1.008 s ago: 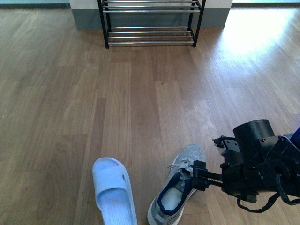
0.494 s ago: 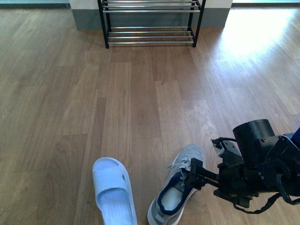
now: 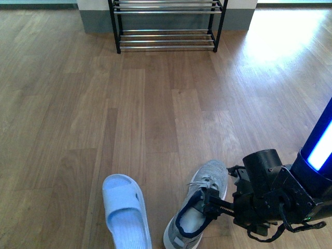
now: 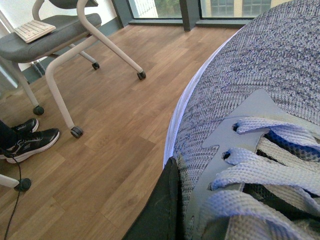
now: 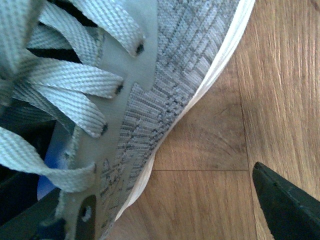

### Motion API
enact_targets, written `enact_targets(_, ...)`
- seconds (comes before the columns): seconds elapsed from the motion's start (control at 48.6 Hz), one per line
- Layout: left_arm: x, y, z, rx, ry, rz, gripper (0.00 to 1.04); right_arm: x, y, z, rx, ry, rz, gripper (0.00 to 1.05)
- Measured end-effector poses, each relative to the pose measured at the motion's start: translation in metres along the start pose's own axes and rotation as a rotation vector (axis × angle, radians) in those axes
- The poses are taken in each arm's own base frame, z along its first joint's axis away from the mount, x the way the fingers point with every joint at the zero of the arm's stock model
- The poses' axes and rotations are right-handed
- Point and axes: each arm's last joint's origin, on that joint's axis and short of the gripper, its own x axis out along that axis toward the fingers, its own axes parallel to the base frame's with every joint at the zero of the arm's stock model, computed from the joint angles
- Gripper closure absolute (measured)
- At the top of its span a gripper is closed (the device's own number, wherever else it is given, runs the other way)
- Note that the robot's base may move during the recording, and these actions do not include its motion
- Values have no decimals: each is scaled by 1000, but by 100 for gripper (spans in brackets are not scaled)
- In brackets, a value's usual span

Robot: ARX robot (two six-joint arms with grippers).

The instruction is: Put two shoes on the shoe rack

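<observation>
Sneaker (image 3: 199, 208) and slipper (image 3: 126, 210) lie on the floor far from the rack (image 3: 167, 26) in front view, nothing placed yet; left wrist view: we cannot tell if the left gripper (image 4: 170, 200) holds another sneaker (image 4: 260, 75); right wrist view: right gripper (image 5: 150, 200) open astride the sneaker's side.

Right arm (image 3: 280, 197) reaches low, its fingers (image 5: 282, 205) spread apart.

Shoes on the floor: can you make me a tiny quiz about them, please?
1. True or false: the shoe rack stands farther from the camera than both shoes on the floor.
2. Fill the gap: in the front view, the pale-blue slipper lies to the ___ of the grey sneaker.
3. What is the right gripper at? A) slipper B) sneaker C) rack

Key: 1 true; 2 left; 3 B.
</observation>
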Motion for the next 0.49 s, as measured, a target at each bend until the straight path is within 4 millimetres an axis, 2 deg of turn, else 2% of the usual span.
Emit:
enact_targets(0.103,0,0,0,0,0,0,102,0,1,3,-8,-39,20,32)
enact_targets(0.123,0,0,0,0,0,0,102,-27,3,20,78,-124,-1,103)
enact_targets(0.165,0,0,0,0,0,0,102,-32,2,22,46,-145,-29,103)
enact_targets(0.226,0,0,0,0,0,0,102,-59,2,21,-103,-212,-118,103)
enact_targets(0.267,0,0,0,0,-1,0,102,-90,9,24,-236,-261,-130,103)
enact_targets(0.288,0,0,0,0,1,0,102,-110,14,30,-296,-314,-136,103)
enact_targets(0.391,0,0,0,0,1,0,102,-180,26,56,-494,-538,-175,103)
enact_targets(0.432,0,0,0,0,0,0,102,-199,27,59,-523,-588,-186,103)
enact_targets(0.494,0,0,0,0,0,0,102,-215,27,53,-569,-612,-210,103)
